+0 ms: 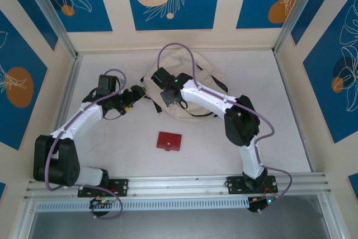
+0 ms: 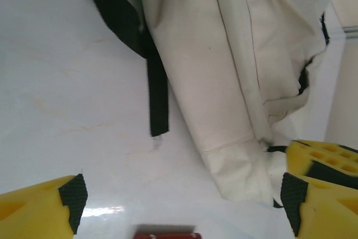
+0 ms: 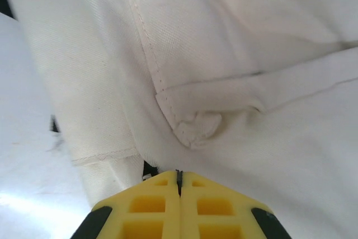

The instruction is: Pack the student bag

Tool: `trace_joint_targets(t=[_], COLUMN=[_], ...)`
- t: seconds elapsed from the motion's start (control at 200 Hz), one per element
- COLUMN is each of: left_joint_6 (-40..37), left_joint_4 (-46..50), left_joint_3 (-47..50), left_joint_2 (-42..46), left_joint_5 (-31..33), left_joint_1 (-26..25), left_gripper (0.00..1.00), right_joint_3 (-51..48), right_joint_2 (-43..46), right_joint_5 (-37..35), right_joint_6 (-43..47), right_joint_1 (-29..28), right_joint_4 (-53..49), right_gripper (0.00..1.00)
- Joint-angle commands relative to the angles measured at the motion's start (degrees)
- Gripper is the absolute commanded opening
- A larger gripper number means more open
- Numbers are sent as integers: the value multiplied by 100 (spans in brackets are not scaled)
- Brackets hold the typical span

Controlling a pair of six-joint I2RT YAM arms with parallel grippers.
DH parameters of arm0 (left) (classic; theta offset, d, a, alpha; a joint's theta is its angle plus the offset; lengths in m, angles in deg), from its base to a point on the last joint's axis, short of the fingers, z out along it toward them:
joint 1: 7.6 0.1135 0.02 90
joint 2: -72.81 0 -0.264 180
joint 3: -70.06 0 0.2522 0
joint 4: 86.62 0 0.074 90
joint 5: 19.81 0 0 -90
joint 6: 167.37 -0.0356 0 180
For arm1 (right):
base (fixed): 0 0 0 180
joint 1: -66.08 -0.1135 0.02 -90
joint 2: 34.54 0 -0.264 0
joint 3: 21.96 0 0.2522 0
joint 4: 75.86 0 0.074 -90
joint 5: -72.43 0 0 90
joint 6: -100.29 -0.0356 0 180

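Top external: student bag, cream fabric.
Left gripper wide open, empty; right gripper closed against its fabric, hold unclear.

In the top view, the right arm lies across the student bag and hides its middle. The red flat thing, toward the table's near edge, is too small to name.

In the right wrist view, the right gripper has its 2 fingers pressed together and cut off by the bottom edge. Whether cloth is caught between them cannot be told.

In the left wrist view, the left gripper is cropped at the bottom. The top edge cuts the bag, and just a blurred sliver of the red thing shows.
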Motion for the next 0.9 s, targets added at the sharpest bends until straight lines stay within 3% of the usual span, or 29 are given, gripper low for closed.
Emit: trace_joint_targets(t=[0.0,0.415,0.67,0.895], left_joint_6=[471,1537,1564,1279], left_joint_4=[-566,-1580,-1017,-592], left_joint_3=[-212,-1022,-1507,-1959], left_joint_2=[-254,-1876,-2447,-2784], left_joint_5=[-485,-294,132,267], left_joint_1=[-219,-961,-1033,-1077], left_gripper=[86,65,61,54], right_joint_3=[-56,-724,-1066,-1403], right_joint_2=[374,810,954,1093], right_joint_5=[217,1328,1660,2421], right_joint_6=[-218,-411,55,596], right_joint_1=[2,108,160,213], right_joint_4=[83,457,846,1269], right_gripper=[0,0,0,0])
